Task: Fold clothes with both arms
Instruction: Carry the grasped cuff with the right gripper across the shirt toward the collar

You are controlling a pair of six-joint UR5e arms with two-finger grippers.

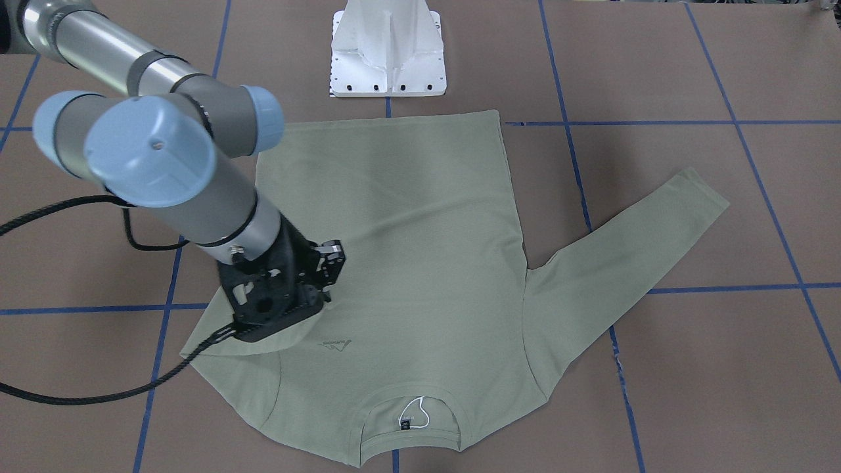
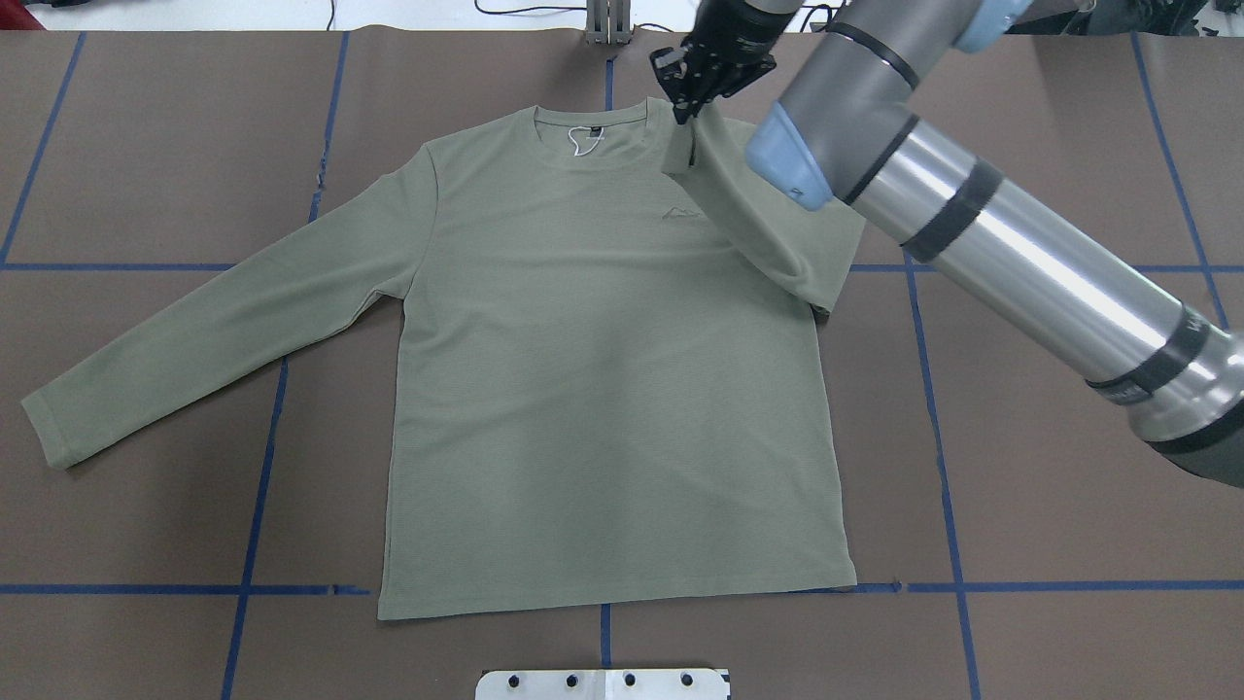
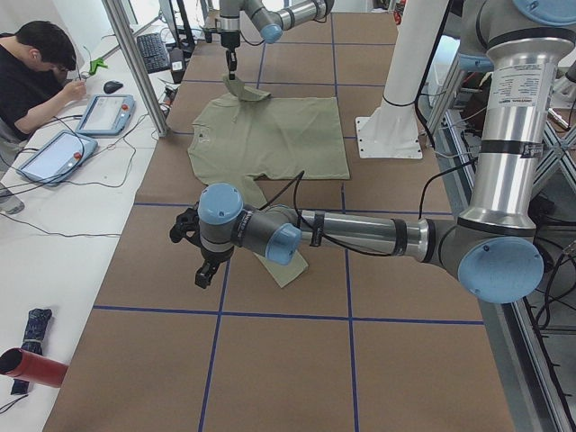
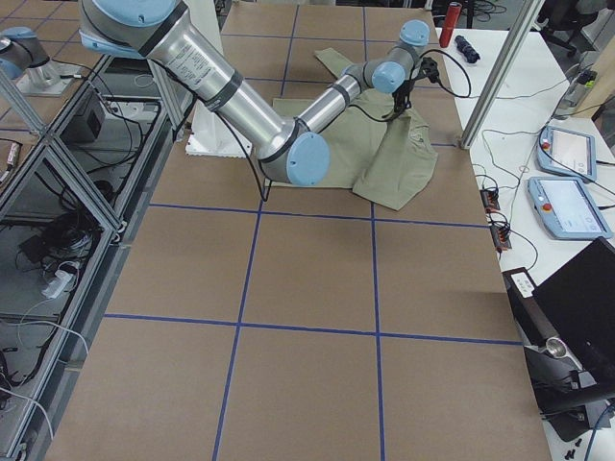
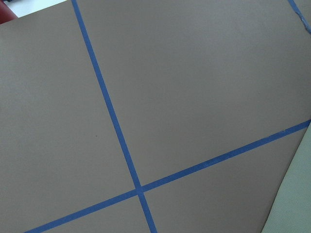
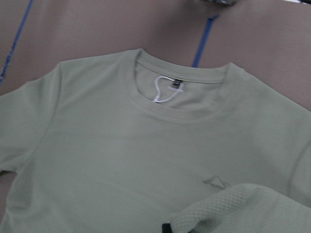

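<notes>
The shirt (image 2: 603, 389) lies flat and front up in the middle of the desk (image 2: 1069, 486). Its collar (image 2: 593, 122) points away from the robot, and one sleeve (image 2: 214, 331) is spread to the robot's left. The right claw (image 2: 692, 109) pinches the other sleeve (image 2: 768, 224) by its end, raised beside the collar. The left claw (image 3: 203, 274) hovers over bare desk near the spread sleeve's end; I cannot tell how wide it is.

Nothing here I can actually read, tbh; the sage-green long-sleeved knit shirt (image 2: 603, 389) has a small dark mountain-shaped chest logo (image 2: 683, 213) with tiny lettering by it, too small to make out; the little black neck label (image 1: 406, 424) inside the collar at the far edge carries white print, same story; the white printed sticker (image 3: 525, 79) on the grey-and-silver left robot arm (image 3: 360, 236) is just a blur.
</notes>
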